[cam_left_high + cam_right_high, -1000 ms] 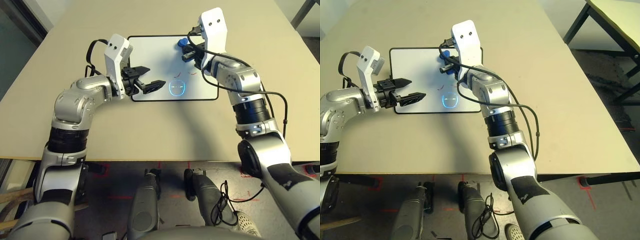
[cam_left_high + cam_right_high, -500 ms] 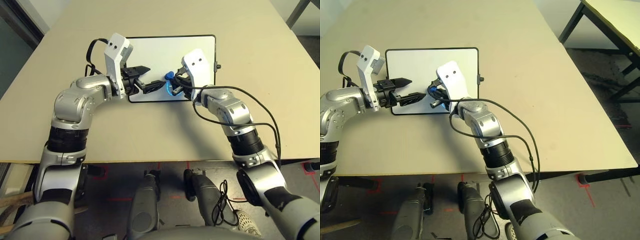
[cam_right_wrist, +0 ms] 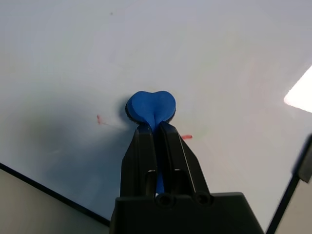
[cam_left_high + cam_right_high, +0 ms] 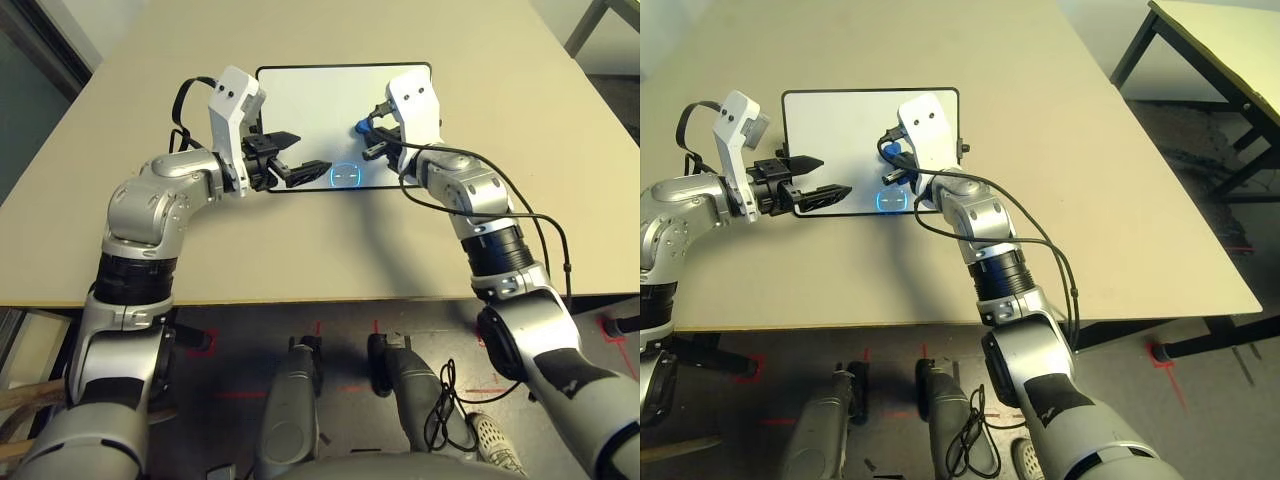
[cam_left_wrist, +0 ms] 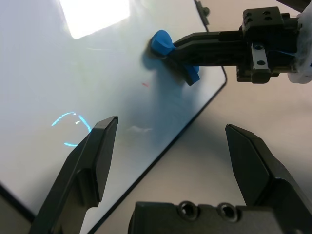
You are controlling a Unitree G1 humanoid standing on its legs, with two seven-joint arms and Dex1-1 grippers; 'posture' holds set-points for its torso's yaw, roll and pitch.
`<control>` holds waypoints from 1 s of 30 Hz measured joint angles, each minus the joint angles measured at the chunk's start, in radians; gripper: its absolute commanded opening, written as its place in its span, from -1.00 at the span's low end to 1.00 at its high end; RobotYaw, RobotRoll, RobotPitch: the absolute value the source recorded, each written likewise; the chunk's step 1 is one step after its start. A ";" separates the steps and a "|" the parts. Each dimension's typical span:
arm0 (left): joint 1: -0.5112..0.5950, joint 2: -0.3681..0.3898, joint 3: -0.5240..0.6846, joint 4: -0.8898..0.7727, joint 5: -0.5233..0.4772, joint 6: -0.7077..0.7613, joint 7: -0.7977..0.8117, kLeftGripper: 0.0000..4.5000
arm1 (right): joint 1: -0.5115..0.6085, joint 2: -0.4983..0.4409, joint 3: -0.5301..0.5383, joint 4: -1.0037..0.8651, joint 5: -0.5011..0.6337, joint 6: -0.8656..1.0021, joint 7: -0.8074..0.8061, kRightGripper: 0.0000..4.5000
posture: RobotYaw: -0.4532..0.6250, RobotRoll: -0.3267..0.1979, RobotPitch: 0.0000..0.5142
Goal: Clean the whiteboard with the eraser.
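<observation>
Tabletop (image 4: 300,240) in pale tan lies under both silver arms, bare along its near edge. Farther in, the left gripper (image 4: 296,157) hangs over the near left corner of the whiteboard (image 4: 320,100), its two black fingers spread apart with nothing between them; the left wrist view shows the wide gap and the board's black frame running beneath it. Just beyond those fingertips a ring of blue light (image 4: 344,175) glows on the white surface near the front edge. The whiteboard is a flat white rectangle with a thin black frame and rounded corners, lying flat on the table ahead of the robot, with a small black knob (image 4: 963,147) on its right short side. Toward the right part of the board, the right gripper (image 3: 156,127) has its fingers pinched tight on the eraser (image 3: 150,106), a small bright blue block that bulges out past the fingertips and presses against the board. Faint red marks (image 3: 187,137) sit on the white surface beside the eraser. Beyond the board the table runs on bare to its far edge.
</observation>
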 measured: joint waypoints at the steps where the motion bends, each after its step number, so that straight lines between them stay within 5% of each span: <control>1: -0.002 0.000 0.000 0.000 0.000 0.000 0.000 1.00 | 0.004 0.004 0.002 -0.005 -0.001 0.005 0.001 -1.00 | -0.01 0.25 0.04; 12: -0.003 -0.001 -0.002 0.002 0.001 0.001 0.000 1.00 | 0.081 0.079 0.069 -0.100 0.001 0.074 0.049 -1.00 | 0.00 0.25 0.04; 24: -0.003 -0.002 -0.001 0.002 0.001 -0.002 0.006 1.00 | -0.049 0.060 -0.018 0.007 -0.003 -0.056 0.017 -1.00 | -0.01 0.25 0.03; 30: -0.003 -0.005 -0.001 0.002 0.001 -0.003 0.009 1.00 | -0.008 0.064 0.001 -0.043 -0.003 -0.031 0.025 -1.00 | -0.02 0.25 0.05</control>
